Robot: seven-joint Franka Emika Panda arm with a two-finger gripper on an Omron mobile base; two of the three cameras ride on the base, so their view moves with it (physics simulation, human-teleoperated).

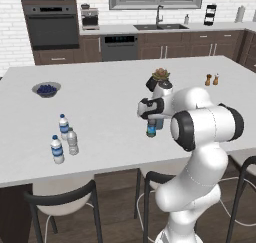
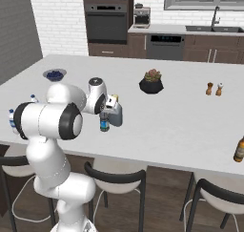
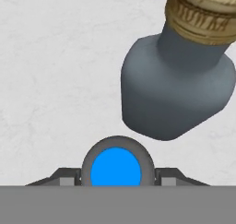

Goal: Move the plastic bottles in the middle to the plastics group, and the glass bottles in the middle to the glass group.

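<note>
The dark plastic bottle point(image 1: 151, 129) point(image 2: 104, 123) with a blue-green label stands mid-counter, its round blue top point(image 3: 115, 172) seen from above in the hand view. My gripper point(image 1: 151, 121) point(image 2: 104, 114) point(image 3: 117, 178) is over it, a fingertip point(image 3: 70, 179) pressed against each side. Just behind stands the grey glass bottle point(image 1: 159, 123) point(image 2: 115, 115) point(image 3: 175, 94) with a gold cap. At the left, the clear unlabelled bottle point(image 1: 73, 141) stands between two blue-capped water bottles point(image 1: 63, 126) point(image 1: 57, 149).
A potted succulent point(image 1: 160, 76) point(image 2: 152, 80) sits behind the gripper. The counter also holds a bowl of blueberries point(image 1: 46, 89) point(image 2: 55, 75) far left and salt and pepper shakers point(image 1: 212, 79) point(image 2: 214, 89) far right. A brown bottle point(image 2: 239, 150) stands at the right edge. Stools line the near edge.
</note>
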